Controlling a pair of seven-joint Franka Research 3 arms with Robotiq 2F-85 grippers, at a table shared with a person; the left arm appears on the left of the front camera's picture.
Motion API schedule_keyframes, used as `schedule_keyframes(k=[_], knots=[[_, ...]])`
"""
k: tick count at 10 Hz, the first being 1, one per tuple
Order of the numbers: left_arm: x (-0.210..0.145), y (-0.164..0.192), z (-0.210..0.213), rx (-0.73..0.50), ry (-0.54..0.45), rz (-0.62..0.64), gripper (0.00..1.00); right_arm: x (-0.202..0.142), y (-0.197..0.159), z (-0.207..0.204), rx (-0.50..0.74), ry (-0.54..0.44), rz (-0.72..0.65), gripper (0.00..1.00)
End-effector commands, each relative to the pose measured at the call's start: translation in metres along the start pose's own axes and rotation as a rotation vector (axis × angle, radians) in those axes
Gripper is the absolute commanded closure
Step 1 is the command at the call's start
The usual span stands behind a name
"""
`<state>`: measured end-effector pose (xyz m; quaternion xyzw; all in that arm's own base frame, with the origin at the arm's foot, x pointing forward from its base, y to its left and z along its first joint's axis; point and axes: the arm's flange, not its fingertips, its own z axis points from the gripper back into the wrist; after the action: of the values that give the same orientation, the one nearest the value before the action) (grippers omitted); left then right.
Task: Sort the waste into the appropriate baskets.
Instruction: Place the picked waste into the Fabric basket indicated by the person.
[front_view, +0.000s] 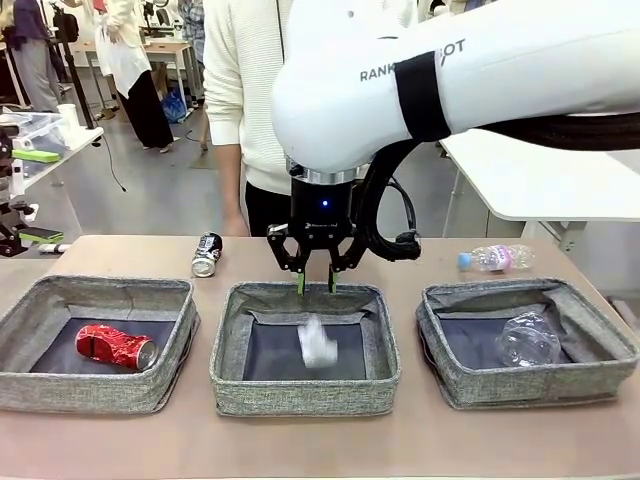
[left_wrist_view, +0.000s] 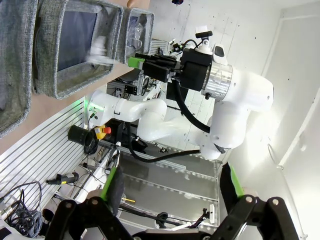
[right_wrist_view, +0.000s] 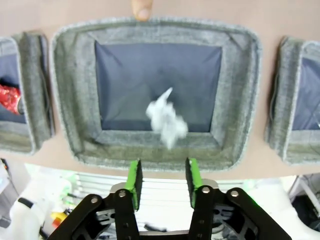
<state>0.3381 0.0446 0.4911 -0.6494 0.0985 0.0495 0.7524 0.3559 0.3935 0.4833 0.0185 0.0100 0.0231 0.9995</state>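
My right gripper (front_view: 316, 283) hangs open just above the far rim of the middle basket (front_view: 305, 392). Below its green pads a crumpled white paper wad (front_view: 318, 343) shows blurred in mid-air inside that basket. The right wrist view has the wad (right_wrist_view: 166, 120) free of the open fingers (right_wrist_view: 134, 175), over the dark lining. A crushed red can (front_view: 115, 346) lies in the left basket (front_view: 90, 395), and a clear plastic cup (front_view: 527, 340) in the right basket (front_view: 530, 385). My left gripper (left_wrist_view: 171, 182) is open and empty, off to the side of the baskets.
A black-and-silver can (front_view: 206, 255) lies on the table behind the left basket. Behind the right basket lies a clear bottle with a pink label (front_view: 497, 259). A person in a cream sweater (front_view: 245, 100) stands at the far edge, a fingertip (right_wrist_view: 142, 9) touching the table.
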Motion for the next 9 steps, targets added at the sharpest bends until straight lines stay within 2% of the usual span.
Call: schedule_keyframes(k=[1,2,3,8,9], knots=[[-0.002,-0.004,0.000,-0.017,0.001,0.006,0.00,-0.001,-0.008,0.000,0.014,0.022,-0.003,0.14],[-0.002,-0.004,0.000,-0.017,0.001,0.006,0.00,-0.001,-0.009,0.000,0.016,0.026,-0.007,0.04],[-0.002,-0.004,0.000,-0.017,0.001,0.006,0.00,0.000,-0.009,0.000,0.015,0.032,-0.006,0.00],[-0.002,-0.004,0.000,-0.017,0.001,0.006,0.00,-0.002,-0.010,0.003,0.024,0.042,0.001,0.00],[-0.002,-0.004,0.000,-0.017,0.001,0.006,0.00,-0.005,-0.019,0.016,0.099,0.129,0.031,0.00]])
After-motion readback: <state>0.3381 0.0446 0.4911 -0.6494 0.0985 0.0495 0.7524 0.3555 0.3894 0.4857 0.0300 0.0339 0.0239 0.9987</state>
